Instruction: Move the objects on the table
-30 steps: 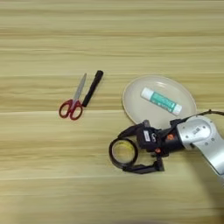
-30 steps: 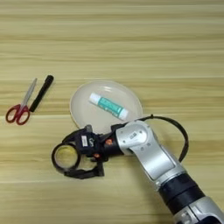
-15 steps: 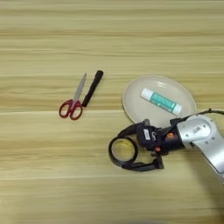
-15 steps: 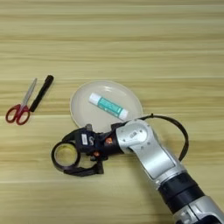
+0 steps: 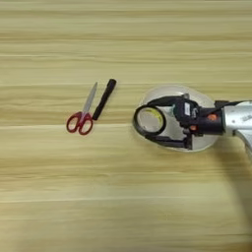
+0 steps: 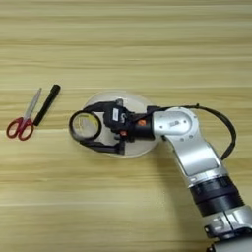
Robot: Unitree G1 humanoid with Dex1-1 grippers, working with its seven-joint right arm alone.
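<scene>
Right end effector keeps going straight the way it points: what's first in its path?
Likely the scissors and black marker further left. The right end effector, around the tape ring, points left over the plate rim; height is unclear.

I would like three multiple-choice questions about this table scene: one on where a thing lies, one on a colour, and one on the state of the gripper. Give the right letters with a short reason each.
1. Where does the black marker lie?
A. on the plate
B. just right of the scissors, on the table
C. between the gripper's fingers

2. What colour are the handles of the scissors?
A. red
B. blue
C. yellow

3. What is the right gripper doing?
A. it is open above bare wood
B. it grips the scissors
C. its two fingers are closed on the black tape ring

Answers:
1 B: the marker rests on the table beside the scissors, left of the plate.
2 A: both handle loops are red.
3 C: the black tape ring sits between the two fingers, at the plate's left rim.
</scene>
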